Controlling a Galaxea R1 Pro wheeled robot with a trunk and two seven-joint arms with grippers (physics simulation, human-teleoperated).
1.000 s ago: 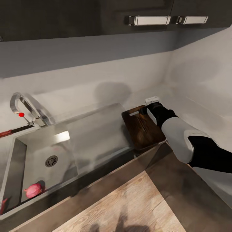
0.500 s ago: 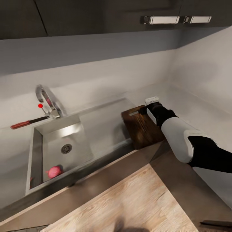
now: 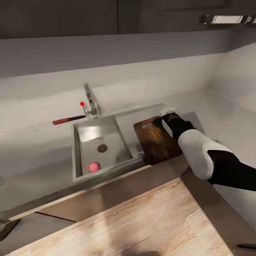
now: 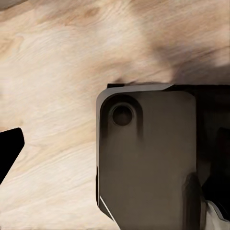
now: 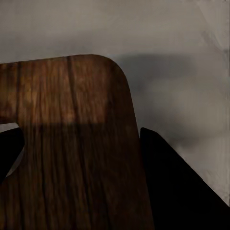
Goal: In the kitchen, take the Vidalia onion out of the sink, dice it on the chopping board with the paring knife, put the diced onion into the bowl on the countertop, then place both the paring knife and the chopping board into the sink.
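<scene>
A pink onion lies in the steel sink, near its front wall. The dark wooden chopping board is held over the countertop just right of the sink, and its rounded corner shows under the right wrist. My right gripper is at the board's far edge by the handle slot, closed on the board and holding it. A red-handled knife lies on the counter behind the sink, left of the tap. My left gripper is down over the wooden floor and looks open. The bowl is out of view.
The tap with a red knob stands behind the sink. Dark wall cabinets hang overhead, and the pale countertop wraps round the corner at the right. A wooden floor lies below the counter front.
The whole head view has shifted: sink, tap and cabinet handles have slid right and look smaller. My right arm and the board keep the same place in the picture.
</scene>
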